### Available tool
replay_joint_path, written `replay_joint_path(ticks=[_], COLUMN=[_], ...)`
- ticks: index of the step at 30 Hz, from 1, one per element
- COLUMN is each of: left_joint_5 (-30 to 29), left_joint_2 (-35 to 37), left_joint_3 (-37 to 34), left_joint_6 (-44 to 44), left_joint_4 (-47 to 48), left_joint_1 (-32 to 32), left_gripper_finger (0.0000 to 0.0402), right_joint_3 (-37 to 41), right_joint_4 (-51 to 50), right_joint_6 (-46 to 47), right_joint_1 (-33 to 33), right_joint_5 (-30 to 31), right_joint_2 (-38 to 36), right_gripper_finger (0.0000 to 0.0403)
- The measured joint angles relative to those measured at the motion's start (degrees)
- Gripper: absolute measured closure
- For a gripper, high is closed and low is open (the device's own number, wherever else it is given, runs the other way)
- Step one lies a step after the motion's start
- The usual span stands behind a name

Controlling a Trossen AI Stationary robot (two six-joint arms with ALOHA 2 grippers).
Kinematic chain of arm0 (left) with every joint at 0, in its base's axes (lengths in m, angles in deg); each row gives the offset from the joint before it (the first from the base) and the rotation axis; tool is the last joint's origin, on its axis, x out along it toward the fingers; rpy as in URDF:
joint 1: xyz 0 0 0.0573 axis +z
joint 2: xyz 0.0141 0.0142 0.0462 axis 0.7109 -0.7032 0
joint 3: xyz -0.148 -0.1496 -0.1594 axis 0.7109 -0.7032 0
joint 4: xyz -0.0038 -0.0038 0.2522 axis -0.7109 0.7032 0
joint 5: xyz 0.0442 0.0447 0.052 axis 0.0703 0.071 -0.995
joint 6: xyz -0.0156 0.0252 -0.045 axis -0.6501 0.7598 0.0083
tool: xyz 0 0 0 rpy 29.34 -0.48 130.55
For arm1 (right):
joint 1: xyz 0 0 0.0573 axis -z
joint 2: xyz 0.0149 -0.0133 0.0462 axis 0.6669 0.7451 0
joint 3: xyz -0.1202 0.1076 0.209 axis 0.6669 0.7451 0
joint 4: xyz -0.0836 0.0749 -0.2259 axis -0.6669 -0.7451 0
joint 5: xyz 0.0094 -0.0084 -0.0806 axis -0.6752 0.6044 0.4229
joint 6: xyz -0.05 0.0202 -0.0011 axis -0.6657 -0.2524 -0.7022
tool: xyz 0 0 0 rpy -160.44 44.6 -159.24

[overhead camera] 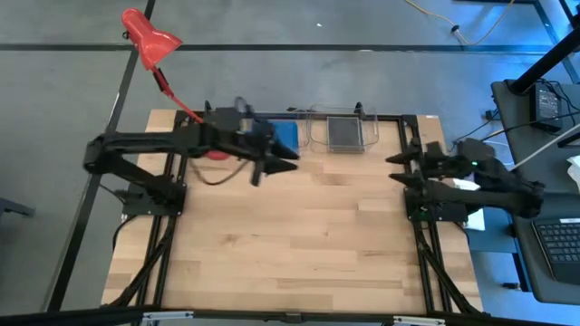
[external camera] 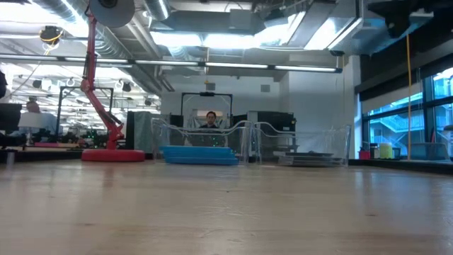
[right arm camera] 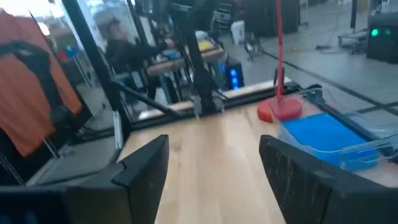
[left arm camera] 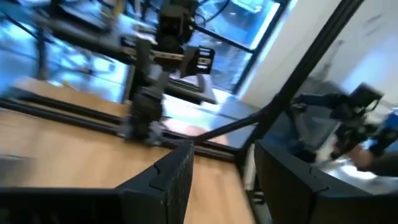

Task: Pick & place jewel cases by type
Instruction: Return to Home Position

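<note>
The left claw (overhead camera: 277, 168) is hanging over the worktop (overhead camera: 290, 244) with its fingers (left arm camera: 168, 180) spread apart and nothing between them. It is sitting just in front of the left clear bin (external camera: 164, 138). Its arm is stretching out long and nearly level from the worktop's left edge toward the back middle. The right claw (overhead camera: 391, 168) is likewise gaping empty, its fingers (right arm camera: 143, 168) parted. It is pointing inward over the right rim while its arm is lying folded along that side. The blue jewel cases (overhead camera: 286, 134) are resting stacked flat inside the left clear bin, close to the left claw. The dark jewel case (overhead camera: 344, 133) is lying in the right clear bin (external camera: 338, 142) beside it. A red lamp (overhead camera: 149, 38) is standing on its base at the back left.
</note>
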Motion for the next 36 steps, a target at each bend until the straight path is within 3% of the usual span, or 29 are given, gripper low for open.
replay_joint_path(ticks=[3,8,18,23,26,30,36], left_joint_5=[-3.87,-4.25,-1.05,-3.12,-4.10,-3.44,-3.02], left_joint_2=[6.18,17.82,42.74,52.34,56.18,60.02,64.24], left_joint_3=[-0.34,-9.71,-36.43,-46.96,-53.39,-61.15,-69.74], left_joint_6=[5.04,7.85,4.15,0.37,-0.74,-1.79,-3.74], left_joint_4=[5.89,2.74,-6.32,-7.91,-14.37,-23.76,-32.32], left_joint_1=[-1.17,-2.20,-2.31,-2.48,-2.48,-2.46,-2.46], left_gripper_finger=[0.0235,0.0235,0.0235,0.0235,0.0235,0.0235,0.0235], right_joint_3=[0.00,0.00,0.02,0.02,0.04,0.47,11.57], right_joint_4=[-2.65,-3.90,-8.54,-14.12,-14.34,-10.73,12.27], right_joint_6=[2.44,4.45,-2.02,-0.92,-2.09,-1.65,-2.88], right_joint_1=[-0.05,-0.05,-0.05,-0.05,-0.05,-0.05,-0.05], right_joint_5=[-1.64,-6.29,-4.26,-4.30,-4.26,-4.34,-8.94], right_joint_2=[-5.91,-11.81,-11.30,-11.32,-11.32,-11.33,-11.23], right_gripper_finger=[0.0148,0.0148,0.0148,0.0148,0.0148,0.0148,0.0148])
